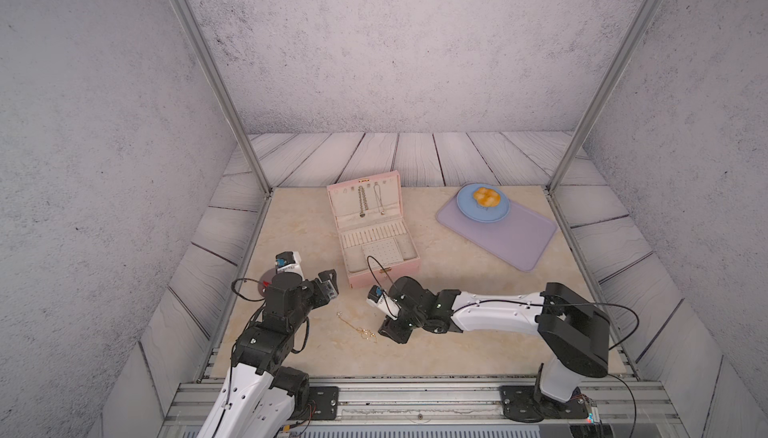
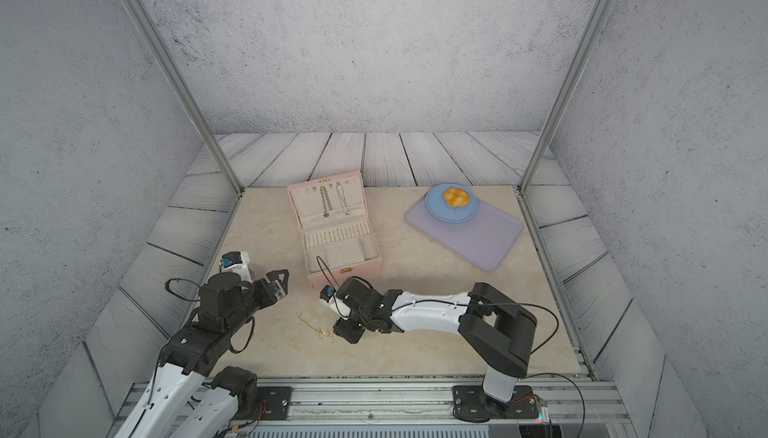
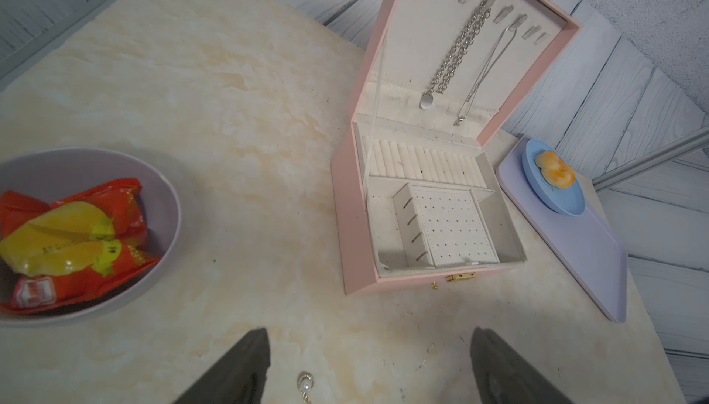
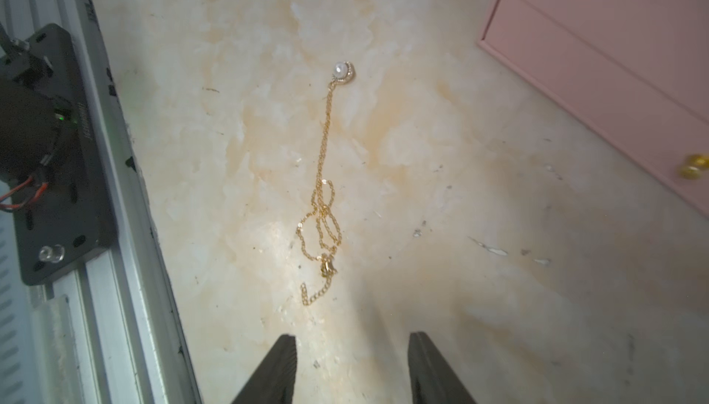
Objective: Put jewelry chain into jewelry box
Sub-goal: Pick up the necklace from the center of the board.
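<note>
By my reading nothing of this job is finished yet. The jewelry chain (image 1: 358,329) lies loose on the marble tabletop (image 1: 457,290) in the lower centre of both top views. It is outside the jewelry box (image 1: 386,278), which stands open just above it in the frame with its lid (image 1: 347,207) tipped back. In the right wrist view the chain runs up the middle of the picture. Its pearl pendant (image 4: 341,70) is at the upper end, and a tangle of loops with the clasp is at the lower end, nearest my right gripper (image 4: 353,338). That gripper's 2 jaws stand partly apart with only bare table between them, so it holds nothing and does not touch the chain. My left gripper (image 3: 370,333) is spread wide and empty too, and the pendant shows at the bottom edge of its view, between the jaws. The 2 silver chains (image 3: 460,49) hanging inside the lid are not mine to move. Every step is left: pinch the tangled end, lift it, carry it over the box's front wall and release it into 1 of the cream compartments (image 3: 387,229).
</note>
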You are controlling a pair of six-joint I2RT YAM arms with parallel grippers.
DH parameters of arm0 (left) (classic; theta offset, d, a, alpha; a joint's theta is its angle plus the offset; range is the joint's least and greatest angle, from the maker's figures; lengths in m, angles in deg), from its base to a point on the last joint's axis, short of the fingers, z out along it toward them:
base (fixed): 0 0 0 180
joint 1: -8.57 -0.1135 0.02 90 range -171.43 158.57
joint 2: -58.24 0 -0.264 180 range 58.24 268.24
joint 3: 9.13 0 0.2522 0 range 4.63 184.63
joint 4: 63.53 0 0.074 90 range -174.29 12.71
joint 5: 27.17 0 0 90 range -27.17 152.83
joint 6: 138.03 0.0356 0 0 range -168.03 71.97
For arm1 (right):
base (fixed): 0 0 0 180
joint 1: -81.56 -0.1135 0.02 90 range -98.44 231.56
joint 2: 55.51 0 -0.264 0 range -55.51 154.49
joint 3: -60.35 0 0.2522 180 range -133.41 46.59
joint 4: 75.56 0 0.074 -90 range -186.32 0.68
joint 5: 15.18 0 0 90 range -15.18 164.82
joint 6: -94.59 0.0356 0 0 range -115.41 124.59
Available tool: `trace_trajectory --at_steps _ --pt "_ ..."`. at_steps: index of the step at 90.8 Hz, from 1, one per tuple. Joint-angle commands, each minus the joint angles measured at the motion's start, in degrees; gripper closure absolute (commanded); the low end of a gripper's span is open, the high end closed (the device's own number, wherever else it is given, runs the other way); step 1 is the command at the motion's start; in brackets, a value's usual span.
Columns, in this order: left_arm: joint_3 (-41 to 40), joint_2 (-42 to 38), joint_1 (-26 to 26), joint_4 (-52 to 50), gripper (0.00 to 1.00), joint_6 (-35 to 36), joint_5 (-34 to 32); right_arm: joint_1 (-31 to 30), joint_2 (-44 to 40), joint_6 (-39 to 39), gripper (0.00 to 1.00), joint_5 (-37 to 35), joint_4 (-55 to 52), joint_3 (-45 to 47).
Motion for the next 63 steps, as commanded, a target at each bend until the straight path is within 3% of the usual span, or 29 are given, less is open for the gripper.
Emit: trace_trajectory --at_steps 1,37,63 --pt "-2.19 -2.14 0.34 -3.79 0.12 -1.36 1.59 -1.77 4.93 -2.67 0.54 -2.94 -3.51 -4.24" --pt "-4.96 -7.73 0.51 -4.37 0.12 -1.98 1.59 -4.96 12.58 -5.14 0.68 -5.77 -9.38 -10.03" --pt "-5.06 -9.13 0.77 -4.51 0.12 -1.94 1.87 -4.97 15.14 -0.46 1.0 -3.59 -12.92 -10.82"
